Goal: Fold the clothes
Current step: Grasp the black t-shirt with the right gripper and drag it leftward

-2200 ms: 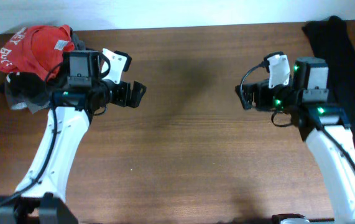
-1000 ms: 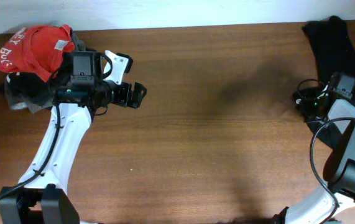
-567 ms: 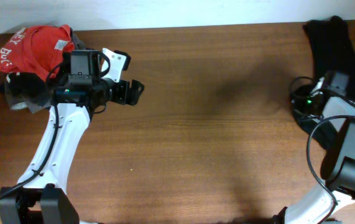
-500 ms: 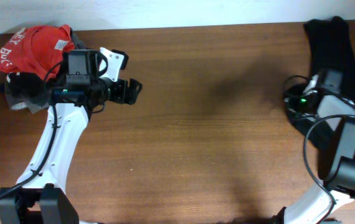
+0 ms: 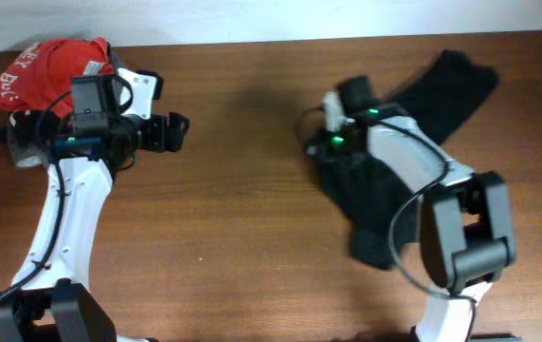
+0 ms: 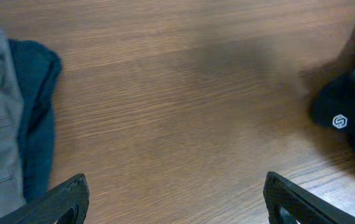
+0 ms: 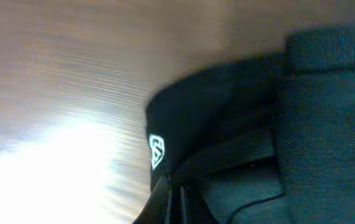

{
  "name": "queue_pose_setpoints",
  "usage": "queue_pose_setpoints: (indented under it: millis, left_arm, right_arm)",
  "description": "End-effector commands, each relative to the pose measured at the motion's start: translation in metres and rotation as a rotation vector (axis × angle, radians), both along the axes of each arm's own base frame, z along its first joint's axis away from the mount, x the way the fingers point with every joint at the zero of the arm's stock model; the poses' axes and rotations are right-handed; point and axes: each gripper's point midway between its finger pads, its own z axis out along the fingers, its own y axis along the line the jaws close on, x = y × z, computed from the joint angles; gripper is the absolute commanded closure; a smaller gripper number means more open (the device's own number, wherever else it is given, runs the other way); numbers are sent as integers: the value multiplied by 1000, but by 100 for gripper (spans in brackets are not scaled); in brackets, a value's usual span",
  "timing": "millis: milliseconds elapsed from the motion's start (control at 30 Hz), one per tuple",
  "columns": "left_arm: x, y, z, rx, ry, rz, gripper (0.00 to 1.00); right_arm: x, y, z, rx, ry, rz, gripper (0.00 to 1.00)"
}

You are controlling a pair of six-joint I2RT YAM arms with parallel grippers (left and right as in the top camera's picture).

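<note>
A black garment [image 5: 365,204] with a small white logo lies stretched from the table's middle up toward the back right. My right gripper [image 5: 320,142] is shut on its left edge; in the right wrist view the fingers [image 7: 176,199] are pinched together on the black fabric [image 7: 289,112] just below the logo. My left gripper [image 5: 177,133] hovers open at the left, with nothing between its fingers [image 6: 174,202]. The logo end of the black garment [image 6: 345,112] shows at the right of the left wrist view.
A pile of clothes sits at the back left corner: a red shirt [image 5: 47,66] on top of grey and dark blue pieces [image 5: 28,142]. The grey and blue cloth [image 6: 15,124] lies just left of my left gripper. Bare wood [image 5: 242,218] separates the two arms.
My right gripper shut on the black garment at the right edge and dragged it left to the table's middle. My left arm drew back a little to the left.
</note>
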Motion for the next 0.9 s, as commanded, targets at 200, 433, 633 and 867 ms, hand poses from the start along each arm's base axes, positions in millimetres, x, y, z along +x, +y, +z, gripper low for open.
queue_pose_setpoints:
  millis: [200, 433, 633, 867]
  left_arm:
    - [8, 10, 8, 7, -31, 7, 11]
    - [10, 15, 9, 29, -42, 26, 11]
    - [7, -11, 12, -27, -43, -46, 11]
    - [3, -89, 7, -33, -63, -220, 11]
  right_arm:
    - [5, 123, 72, 59, -245, 201, 61]
    - [15, 108, 104, 60, -246, 162, 34]
    - [40, 34, 137, 25, -218, 13, 28]
    - [54, -81, 129, -19, -130, -215, 27]
